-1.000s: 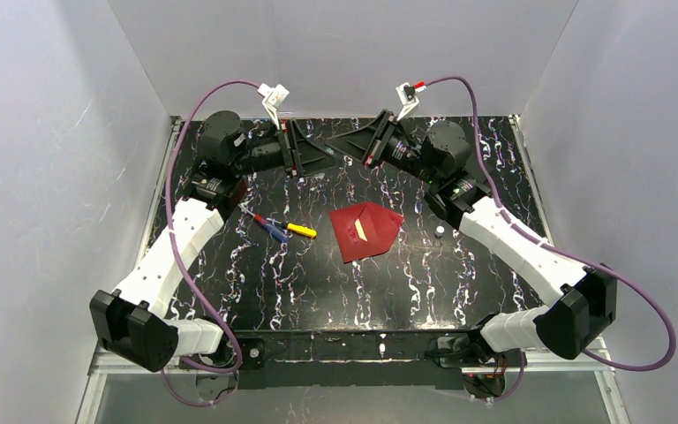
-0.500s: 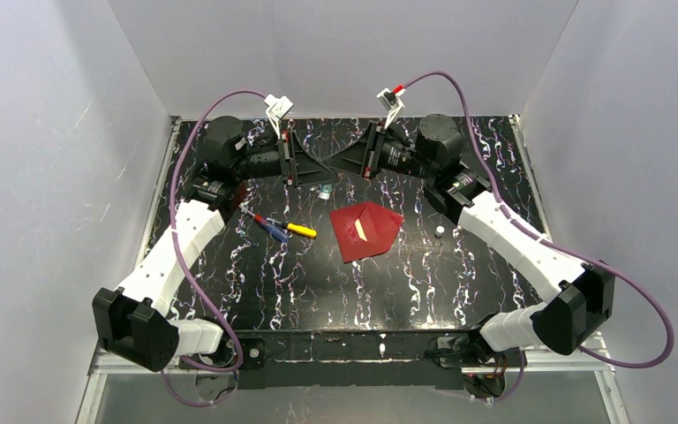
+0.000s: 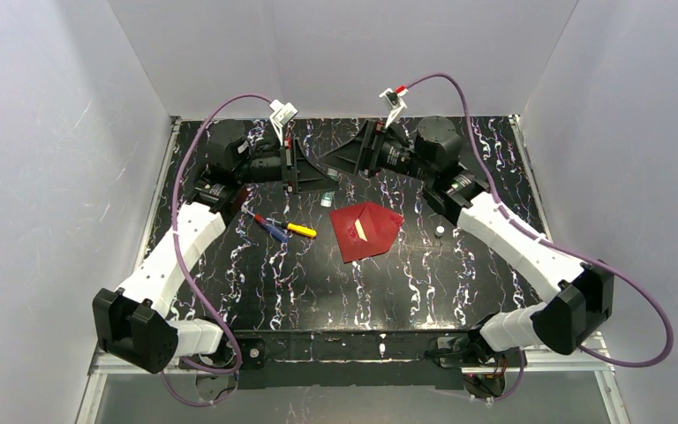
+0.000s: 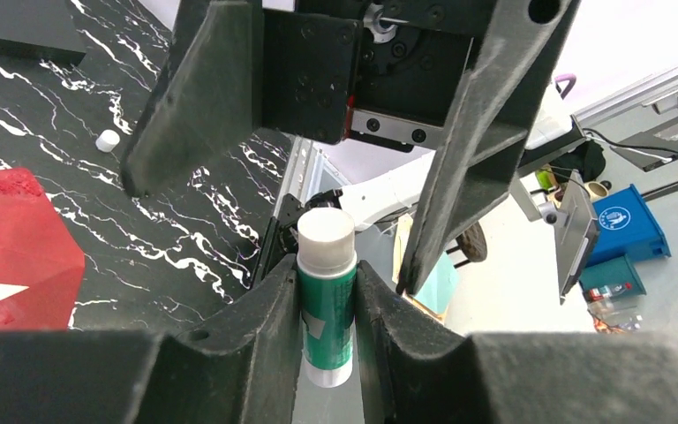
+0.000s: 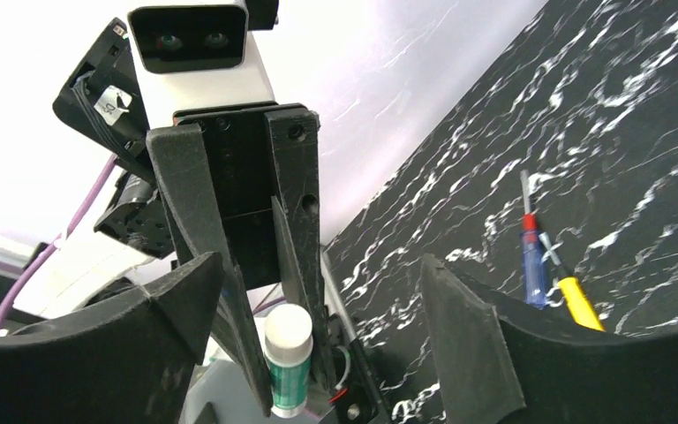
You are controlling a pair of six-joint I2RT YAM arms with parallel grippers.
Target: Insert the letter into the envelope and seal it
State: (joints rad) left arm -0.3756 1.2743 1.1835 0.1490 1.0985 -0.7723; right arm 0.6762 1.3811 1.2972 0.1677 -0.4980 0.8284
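Your left gripper (image 4: 325,276): clamped on a glue stick (image 4: 326,305), near the far edge. Your right gripper (image 5: 318,265): fingers apart, facing it. Envelope (image 3: 365,230): mid-bench.

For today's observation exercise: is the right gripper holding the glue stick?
No: the left gripper clamps the glue stick, while the right gripper stands open, apart from it.

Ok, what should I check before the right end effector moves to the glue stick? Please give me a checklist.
1. Glue stick gripped in left end effector: ok.
2. Right end effector open: ok.
3. Stick's white end between the right fingers: ok in the right wrist view; depth cannot tell.
4. Envelope lying apart from both end effectors: ok.
5. Letter fully inside: cannot tell, a white strip shows.
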